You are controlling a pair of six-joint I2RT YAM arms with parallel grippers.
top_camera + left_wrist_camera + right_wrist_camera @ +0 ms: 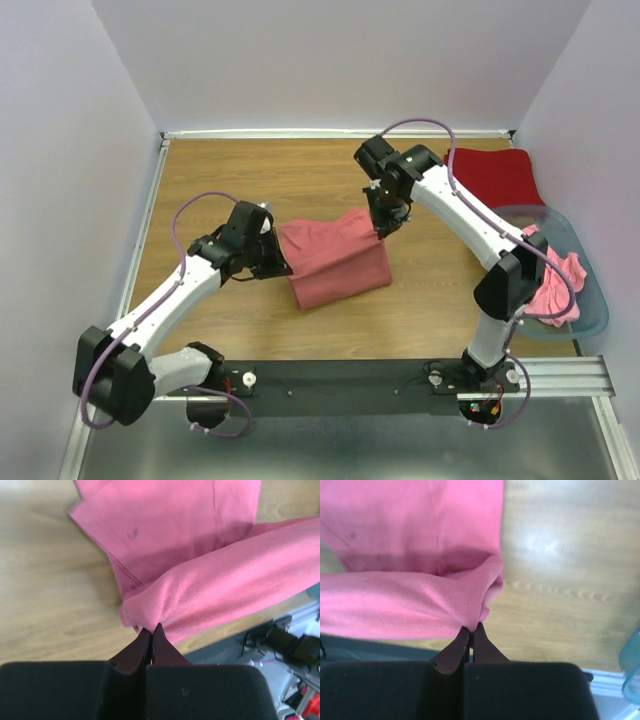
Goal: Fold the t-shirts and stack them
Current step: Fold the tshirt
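Note:
A salmon-pink t-shirt (335, 262) lies partly folded in the middle of the table, its near edge lifted. My left gripper (278, 243) is shut on its left corner; in the left wrist view the gripper (151, 628) pinches the cloth (210, 590). My right gripper (382, 228) is shut on its right corner; in the right wrist view the gripper (471, 627) pinches the cloth (410, 600). A deep red t-shirt (495, 176) lies folded at the far right. More salmon-pink t-shirts (555, 285) lie crumpled in the basket.
The oval grey-blue plastic basket (592, 300) stands at the right edge of the table, beside the right arm. White walls close in the wooden table (250, 180) on three sides. A black rail (350, 385) runs along the near edge.

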